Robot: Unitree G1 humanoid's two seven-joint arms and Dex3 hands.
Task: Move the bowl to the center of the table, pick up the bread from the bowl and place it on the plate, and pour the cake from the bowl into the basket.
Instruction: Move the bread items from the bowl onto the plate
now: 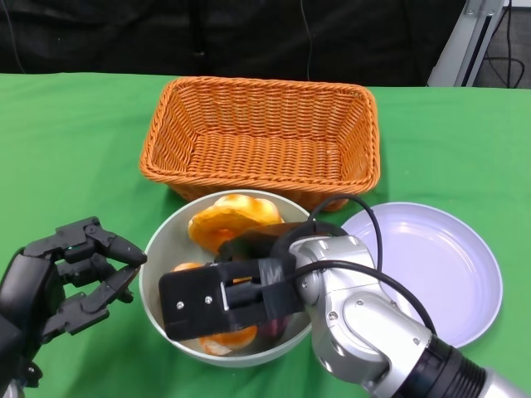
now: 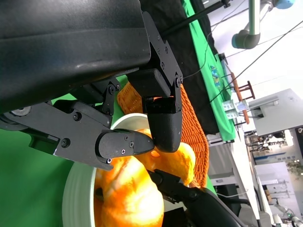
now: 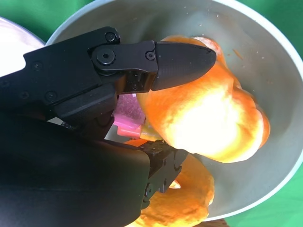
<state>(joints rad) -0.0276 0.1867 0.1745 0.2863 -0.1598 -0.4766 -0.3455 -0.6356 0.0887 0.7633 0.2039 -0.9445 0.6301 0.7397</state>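
Colours on the green table

Woven orange basket, pale grey round bowl, golden-orange bread, light purple plate, black hands.

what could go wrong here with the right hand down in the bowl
The right hand reaches into the round grey bowl, its fingers against the orange bread pieces. They may grab two pieces together, or the pink cake wedged alongside. Lifting might tip the bowl, since the left hand sits beside it, shut.
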